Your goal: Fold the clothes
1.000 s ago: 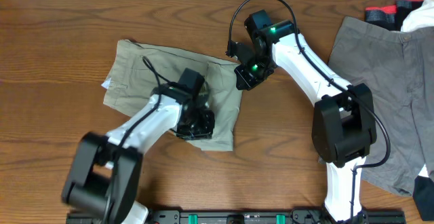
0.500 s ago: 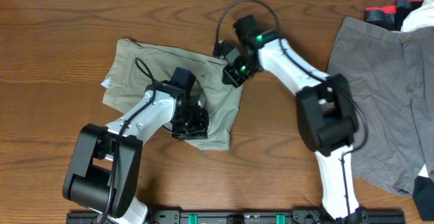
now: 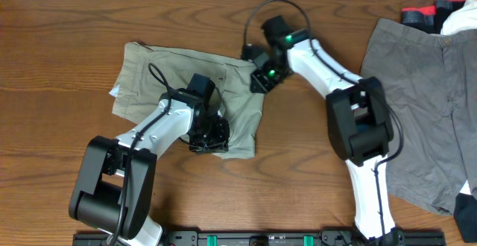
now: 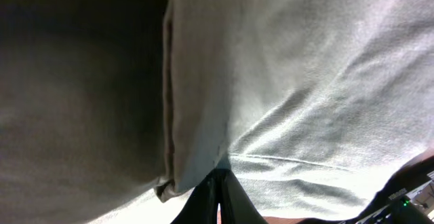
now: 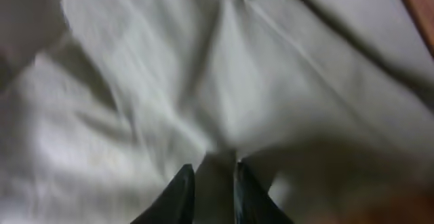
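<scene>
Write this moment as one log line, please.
left gripper shut on khaki shorts | right gripper cloth between jaws, grip unclear | grey shorts untouched

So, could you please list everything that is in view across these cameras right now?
khaki shorts: one, light khaki-beige, rumpled, centre-left of the table.
grey shorts: one, medium grey, spread at the right edge.
red and black item: one, top right corner; cannot tell what it is.
white cloth: one, white, top right corner.
dark object: one, black, bottom right corner, cut off.
table: one, brown wood.
left pincer: one, black, shut on the khaki shorts near their lower right edge.
right pincer: one, black, at the khaki shorts' upper right corner; fingers slightly apart with cloth between, grip unclear.
</scene>
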You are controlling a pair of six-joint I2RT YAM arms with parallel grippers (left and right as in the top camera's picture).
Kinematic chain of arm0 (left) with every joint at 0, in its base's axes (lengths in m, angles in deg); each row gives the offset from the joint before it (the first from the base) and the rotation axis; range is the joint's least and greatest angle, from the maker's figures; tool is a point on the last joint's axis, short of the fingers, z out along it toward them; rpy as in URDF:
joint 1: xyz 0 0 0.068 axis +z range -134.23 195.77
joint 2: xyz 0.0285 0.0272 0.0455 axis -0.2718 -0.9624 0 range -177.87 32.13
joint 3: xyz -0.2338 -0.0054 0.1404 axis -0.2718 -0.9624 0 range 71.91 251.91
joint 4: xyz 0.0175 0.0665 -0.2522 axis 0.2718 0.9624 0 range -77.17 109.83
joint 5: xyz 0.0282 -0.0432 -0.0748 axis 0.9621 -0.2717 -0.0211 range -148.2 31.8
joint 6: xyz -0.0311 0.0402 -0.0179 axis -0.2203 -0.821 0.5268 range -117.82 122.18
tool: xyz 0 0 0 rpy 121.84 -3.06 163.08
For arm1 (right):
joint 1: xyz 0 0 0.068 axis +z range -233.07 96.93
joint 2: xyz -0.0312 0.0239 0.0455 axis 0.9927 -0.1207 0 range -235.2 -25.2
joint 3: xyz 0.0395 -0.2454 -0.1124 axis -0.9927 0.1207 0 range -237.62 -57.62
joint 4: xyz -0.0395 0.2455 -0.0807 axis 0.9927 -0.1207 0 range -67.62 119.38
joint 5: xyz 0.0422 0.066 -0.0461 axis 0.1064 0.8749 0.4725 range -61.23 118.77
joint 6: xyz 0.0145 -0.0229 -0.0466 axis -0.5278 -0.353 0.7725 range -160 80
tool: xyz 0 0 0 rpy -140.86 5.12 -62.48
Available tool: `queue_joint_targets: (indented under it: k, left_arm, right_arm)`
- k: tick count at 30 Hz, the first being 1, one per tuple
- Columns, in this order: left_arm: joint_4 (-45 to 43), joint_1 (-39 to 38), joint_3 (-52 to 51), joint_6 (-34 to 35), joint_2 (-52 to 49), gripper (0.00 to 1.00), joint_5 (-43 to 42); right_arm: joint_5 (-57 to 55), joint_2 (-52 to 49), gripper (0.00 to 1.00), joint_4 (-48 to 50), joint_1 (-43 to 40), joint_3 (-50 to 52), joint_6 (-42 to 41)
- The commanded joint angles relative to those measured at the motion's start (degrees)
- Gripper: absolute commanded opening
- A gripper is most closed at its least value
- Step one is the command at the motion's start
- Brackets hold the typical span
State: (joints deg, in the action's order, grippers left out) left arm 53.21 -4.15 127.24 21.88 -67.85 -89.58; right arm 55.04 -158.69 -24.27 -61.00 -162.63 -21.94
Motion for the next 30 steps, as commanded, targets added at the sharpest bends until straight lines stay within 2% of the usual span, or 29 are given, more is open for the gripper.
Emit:
queue_joint_targets:
  k: [1,5,8,11,20,23,25,26,30]
  left_arm:
    - [-0.2,0.3,1.1,0.8,0.0,0.06,0.3]
    - [-0.4,0.3,1.1,1.5,0.0,0.06,0.3]
    - [-0.8,0.3,1.1,1.9,0.0,0.06,0.3]
    - [-1.1,0.3,1.1,2.1,0.0,0.06,0.3]
    - [-1.0,0.3,1.1,2.2,0.0,0.06,0.3]
    - [-1.1,0.3,1.1,2.7,0.0,0.06,0.3]
    - [-1.0,0.3,1.1,2.9,0.0,0.06,0.3]
    - [-1.0,0.3,1.1,3.0,0.0,0.06,0.3]
    - [-1.0,0.3,1.1,2.9,0.0,0.06,0.3]
  right_arm:
    - [5.6,7.7,0.22,-5.0,-1.5,-1.0,1.9]
    - [8.4,10.2,0.22,-15.4,-0.8,-1.0,1.9]
    - [9.3,9.9,0.22,-23.1,1.4,-0.1,6.2]
    - [7.8,9.8,0.22,-25.2,3.7,2.3,7.3]
    - [7.0,9.7,0.25,-16.7,7.4,15.7,7.3]
    - [6.6,9.7,0.24,-11.5,7.4,19.3,6.8]
    - [4.6,9.7,0.17,-7.3,7.1,21.2,3.0]
    - [4.6,9.7,0.14,-6.7,7.0,21.5,2.2]
    - [6.9,10.5,0.14,-8.1,6.6,20.8,5.3]
